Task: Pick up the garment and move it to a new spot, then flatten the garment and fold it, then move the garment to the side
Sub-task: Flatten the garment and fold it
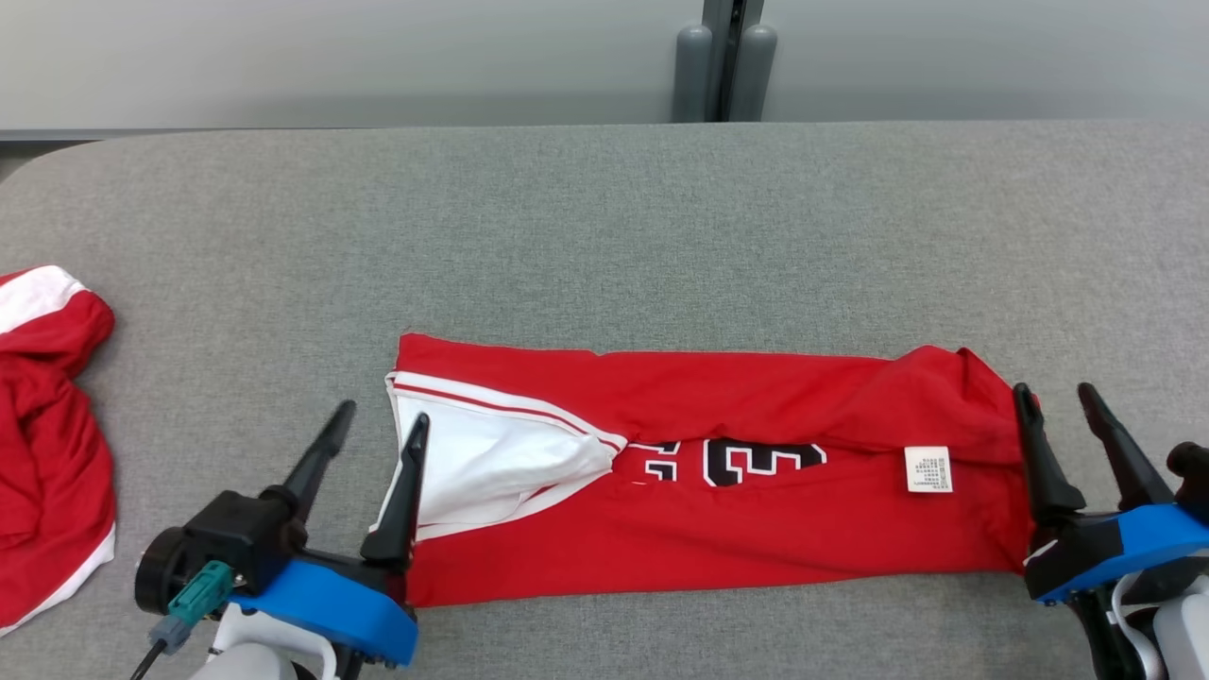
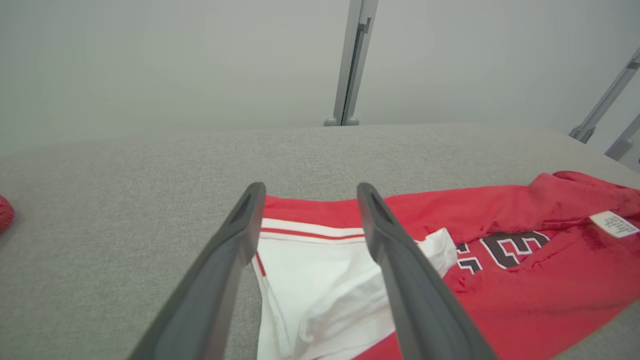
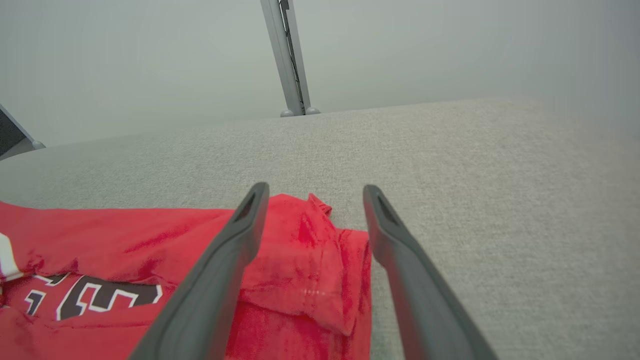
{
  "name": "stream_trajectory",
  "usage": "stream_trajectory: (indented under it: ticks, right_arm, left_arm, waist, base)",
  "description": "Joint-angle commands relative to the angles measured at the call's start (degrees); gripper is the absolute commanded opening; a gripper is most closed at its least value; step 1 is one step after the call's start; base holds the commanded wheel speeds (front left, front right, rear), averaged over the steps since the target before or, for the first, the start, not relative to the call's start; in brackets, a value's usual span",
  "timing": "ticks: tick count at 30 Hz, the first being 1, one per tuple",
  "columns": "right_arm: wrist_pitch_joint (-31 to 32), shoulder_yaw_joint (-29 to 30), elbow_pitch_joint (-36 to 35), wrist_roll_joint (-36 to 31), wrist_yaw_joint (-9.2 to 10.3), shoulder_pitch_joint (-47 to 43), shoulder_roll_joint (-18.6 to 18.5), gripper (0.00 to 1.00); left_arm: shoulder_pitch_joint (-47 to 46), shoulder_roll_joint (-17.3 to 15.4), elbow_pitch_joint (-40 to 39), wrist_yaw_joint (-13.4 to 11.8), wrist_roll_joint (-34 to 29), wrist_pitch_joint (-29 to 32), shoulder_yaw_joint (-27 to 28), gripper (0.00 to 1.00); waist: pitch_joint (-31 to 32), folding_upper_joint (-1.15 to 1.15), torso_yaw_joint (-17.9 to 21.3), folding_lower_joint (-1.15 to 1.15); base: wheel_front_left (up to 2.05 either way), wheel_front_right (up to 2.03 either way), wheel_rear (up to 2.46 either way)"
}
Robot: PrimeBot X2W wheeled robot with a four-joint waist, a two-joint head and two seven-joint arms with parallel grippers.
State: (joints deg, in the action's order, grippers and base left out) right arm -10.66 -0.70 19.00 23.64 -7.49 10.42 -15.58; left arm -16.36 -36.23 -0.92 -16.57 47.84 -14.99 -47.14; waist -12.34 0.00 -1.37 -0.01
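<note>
The garment (image 1: pixel 718 510) is a red jersey with white trim, black numerals and a small white label, lying folded into a long band across the grey table. My left gripper (image 1: pixel 381 421) stands open at its left end, one finger over the white sleeve part (image 2: pixel 320 280) and one over bare table. My right gripper (image 1: pixel 1053 397) is open at the right end, where the red cloth edge (image 3: pixel 310 265) lies between and under its fingers. Neither gripper holds anything.
A second red and white garment (image 1: pixel 47 444) lies bunched at the table's left edge. The grey padded table (image 1: pixel 604 227) stretches bare behind the jersey to a pale wall with a grey post (image 1: pixel 723 61).
</note>
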Motion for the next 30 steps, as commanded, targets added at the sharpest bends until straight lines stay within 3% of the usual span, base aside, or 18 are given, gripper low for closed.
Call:
stream_trajectory:
  ticks: [1,9,17,27,28,29,30]
  right_arm:
    - [0.40,0.48,-0.15,-0.07,-0.01,0.18,-0.60,1.00]
    - [4.27,3.22,4.36,-2.83,-0.01,2.62,0.14,1.00]
    - [6.49,3.89,11.67,-4.50,-0.01,3.61,1.69,1.00]
    - [8.98,-0.24,17.13,-2.56,-0.02,3.17,3.68,1.00]
    - [9.25,-0.69,17.39,-2.18,-0.02,3.20,3.90,0.46]
    - [9.05,-1.07,17.31,-1.86,-0.04,3.29,4.00,0.13]
    - [8.55,-1.26,17.08,-1.49,-0.08,3.44,4.04,0.00]
  left_arm:
    - [1.57,0.91,-0.24,-0.21,-2.11,-0.25,2.62,1.00]
    - [8.72,9.08,-0.86,-0.69,-15.16,-0.21,20.14,1.00]
    - [14.15,18.13,-0.27,4.49,-24.03,-0.20,34.43,1.00]
    - [16.61,26.52,2.52,10.80,-31.71,-0.20,46.57,1.00]
    - [16.80,27.17,3.09,11.25,-32.55,-0.20,47.37,1.00]
    - [16.77,27.66,3.45,11.69,-33.37,-0.20,48.06,1.00]
    - [16.67,28.04,3.79,12.21,-34.20,-0.20,48.65,1.00]
  waist:
    - [0.27,0.00,-0.14,0.01]
    - [0.63,0.00,-1.35,0.01]
    - [0.26,0.00,-1.84,0.01]
    - [0.22,0.00,-1.58,0.01]
    - [0.18,0.00,-1.57,0.01]
    - [0.15,0.00,-1.58,0.01]
    - [0.10,0.00,-1.60,0.01]
  base:
    - [0.00,0.00,0.00]
    - [0.00,0.00,0.00]
    - [0.00,0.00,0.00]
    - [0.00,0.00,0.00]
    - [0.00,0.00,0.00]
    - [0.00,0.00,0.00]
    - [0.00,0.00,0.00]
